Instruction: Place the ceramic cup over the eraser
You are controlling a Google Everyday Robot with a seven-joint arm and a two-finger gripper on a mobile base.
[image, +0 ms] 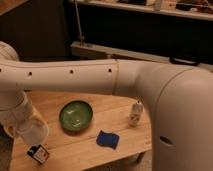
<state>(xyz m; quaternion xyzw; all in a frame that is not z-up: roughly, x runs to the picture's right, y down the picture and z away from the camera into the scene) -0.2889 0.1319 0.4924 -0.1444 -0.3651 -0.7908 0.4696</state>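
The eraser, a small block with black, white and orange-red bands, lies near the front left corner of the wooden table. My gripper is at the far left, at the end of the big white arm, mostly hidden by the arm's own links. A plain white tapered shape at the arm's end looks like the ceramic cup. It hangs just above and slightly left of the eraser.
A green bowl sits mid-table. A dark blue square pad lies near the front edge. A small white bottle with a patterned label stands at the right. My arm spans the view above the table. Dark shelving stands behind.
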